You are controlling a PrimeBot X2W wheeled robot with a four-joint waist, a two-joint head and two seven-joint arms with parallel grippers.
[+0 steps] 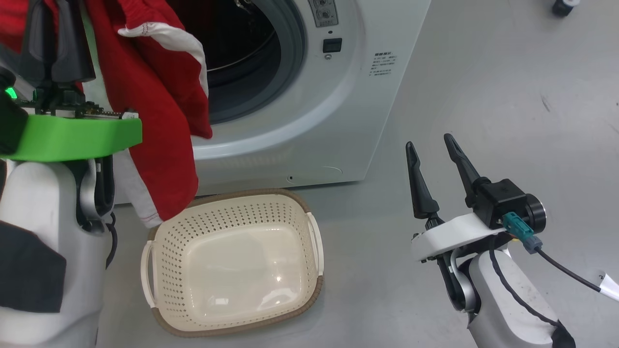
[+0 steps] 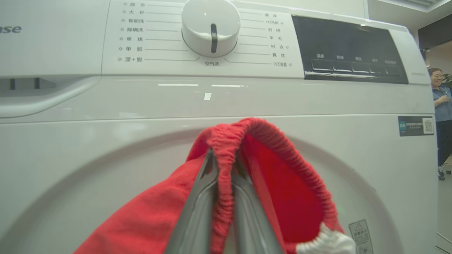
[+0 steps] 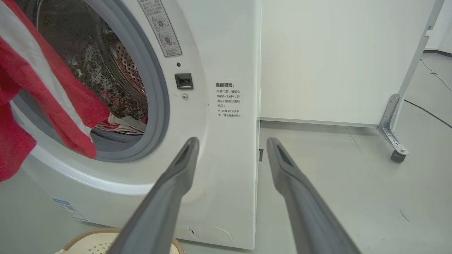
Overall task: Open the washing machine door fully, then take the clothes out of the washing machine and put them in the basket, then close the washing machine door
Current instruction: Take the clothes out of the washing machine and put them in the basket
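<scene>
While a red garment [image 1: 159, 121] is on its way from drum to basket, the left tool [image 2: 224, 158] is raised high in front of the washing machine [image 1: 314, 121], and the cloth hangs down from it. Its two dark fingers are pressed almost together, pinching the gathered elastic waistband between them. The left wrist view shows that band bunched over the fingertips, with the machine's white control dial [image 2: 210, 26] behind.

From the head view, the garment, red with a white panel, drapes across the left part of the round drum opening. Its lower hem hangs over the back left corner of the basket [image 1: 290, 222]; whether it touches the rim cannot be told. The basket, cream with a brown rim, holds nothing and sits on the grey floor [image 1: 483, 96] just in front of the machine, probably so that cloth can drop straight in.

More clothes [image 3: 116, 123], red with white stripes, lie at the bottom of the steel drum [image 3: 123, 63].

The right tool [image 1: 429, 141] hovers low, to the right of the basket, fingers spread wide, gripping and touching nothing. It seems to be kept clear.
</scene>
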